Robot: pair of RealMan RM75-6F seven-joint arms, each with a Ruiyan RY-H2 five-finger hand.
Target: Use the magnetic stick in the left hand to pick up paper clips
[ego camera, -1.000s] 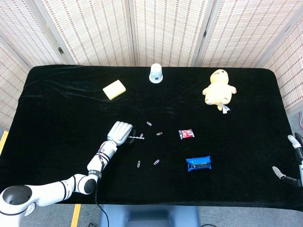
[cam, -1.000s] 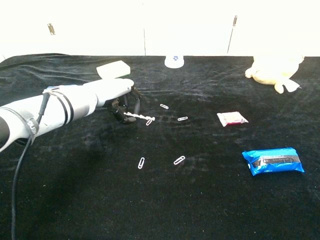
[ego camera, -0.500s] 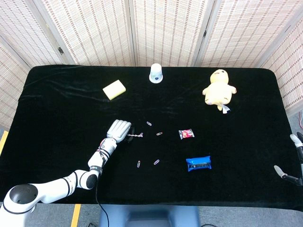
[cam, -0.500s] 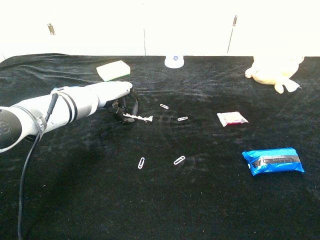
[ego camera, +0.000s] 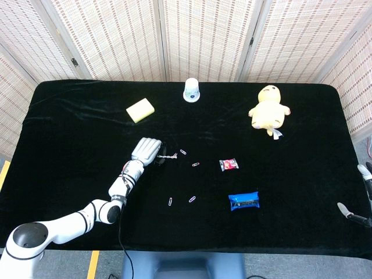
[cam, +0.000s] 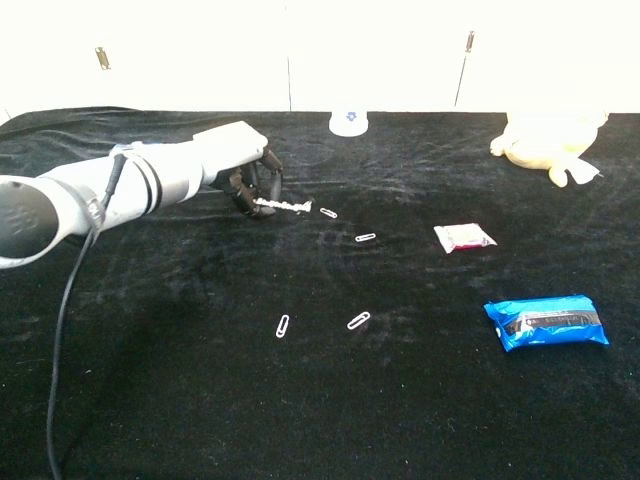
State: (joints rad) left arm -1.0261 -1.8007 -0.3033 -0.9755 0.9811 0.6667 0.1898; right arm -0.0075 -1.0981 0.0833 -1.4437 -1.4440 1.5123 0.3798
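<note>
The magnetic stick [cam: 278,206] is held in the fingers [cam: 243,186] of the left hand [ego camera: 146,151], which are curled tight around its base. The stick lies almost flat, just above the tabletop [ego camera: 75,139], with its long axis toward the robot's right. Something small seems to cling near its tip, but this cannot be made out clearly. The nearest paper clip [cam: 328,213] lies just beyond the tip, along the same line, so a short move to the right is judged to be needed. Three more clips are seen: one [cam: 365,238] further right, and two [cam: 283,325] [cam: 357,321] nearer the robot. The right hand [ego camera: 364,197] is cut off at the picture edge, well apart; its state cannot be told.
</note>
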